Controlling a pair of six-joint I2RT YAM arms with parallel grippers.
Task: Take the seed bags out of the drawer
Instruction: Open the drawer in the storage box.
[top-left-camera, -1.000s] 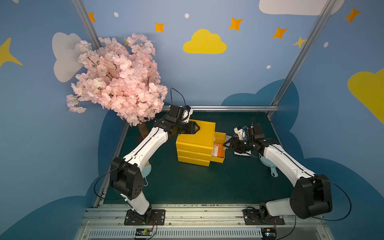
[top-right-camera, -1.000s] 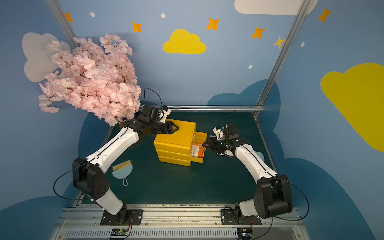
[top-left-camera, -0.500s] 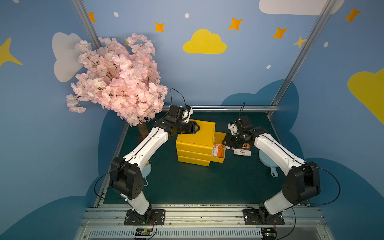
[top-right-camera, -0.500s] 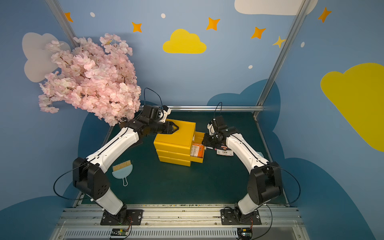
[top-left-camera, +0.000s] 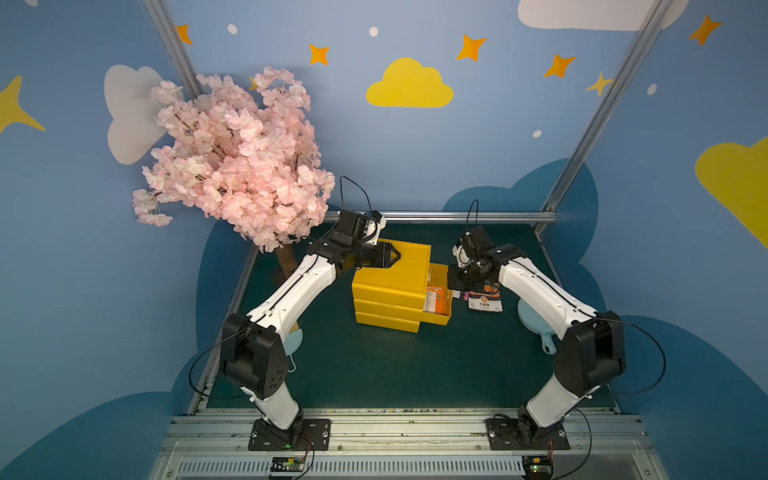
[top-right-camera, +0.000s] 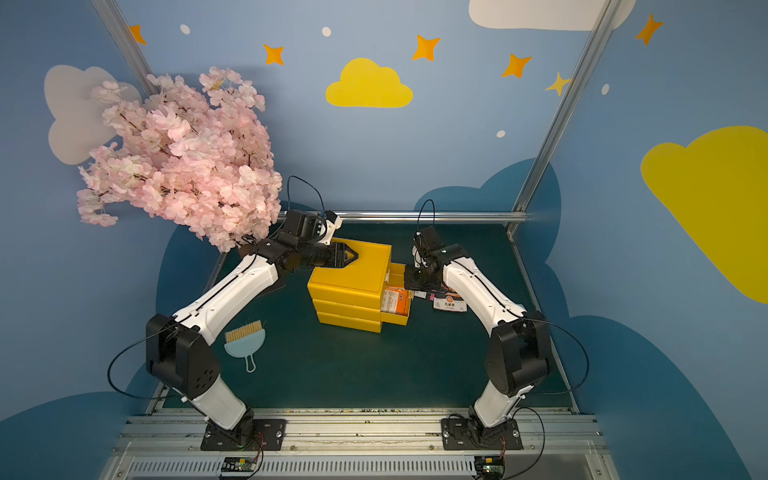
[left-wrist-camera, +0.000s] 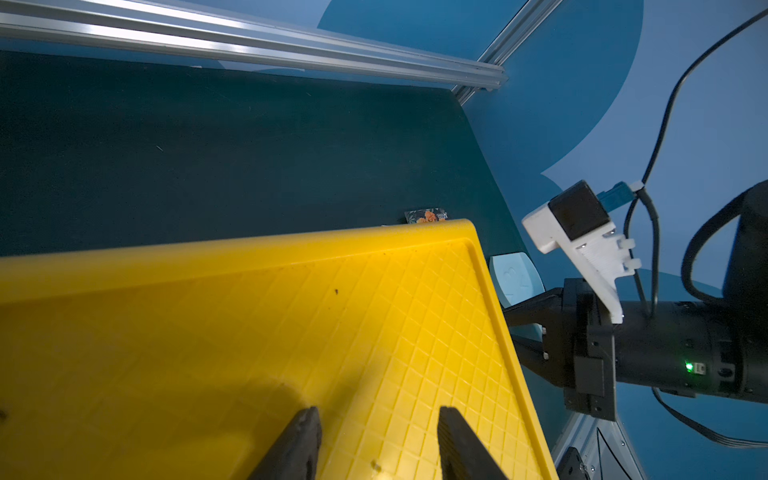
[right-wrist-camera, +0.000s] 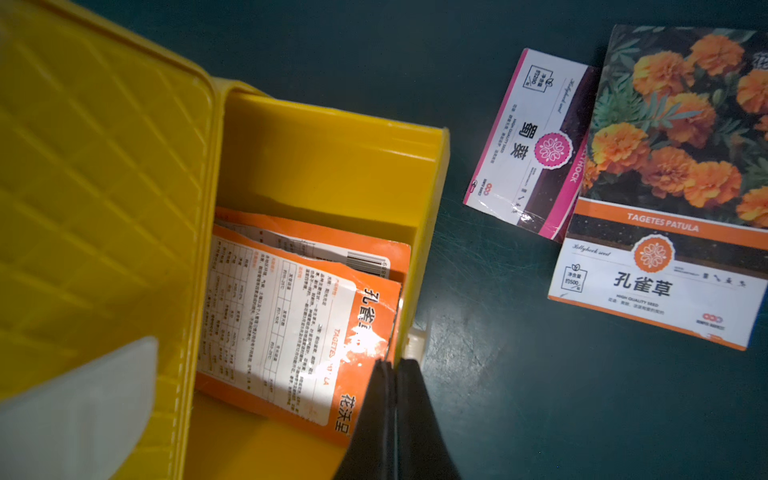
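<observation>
Left wrist view: your left end effector (left-wrist-camera: 378, 415) hovers open above the yellow cabinet (left-wrist-camera: 291, 332). Right wrist view: your right end effector (right-wrist-camera: 392, 365) is closed on the open drawer's front edge; two seed bags (right-wrist-camera: 665, 187) lie on the surface (right-wrist-camera: 498, 395). In a top view, those seed bags (top-left-camera: 485, 301) sit just beside the drawer (top-left-camera: 436, 320).

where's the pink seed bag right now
Right wrist view: the pink seed bag lies on the mat, on the robot's right of the open drawer, edge under the marigold seed bag.
</observation>
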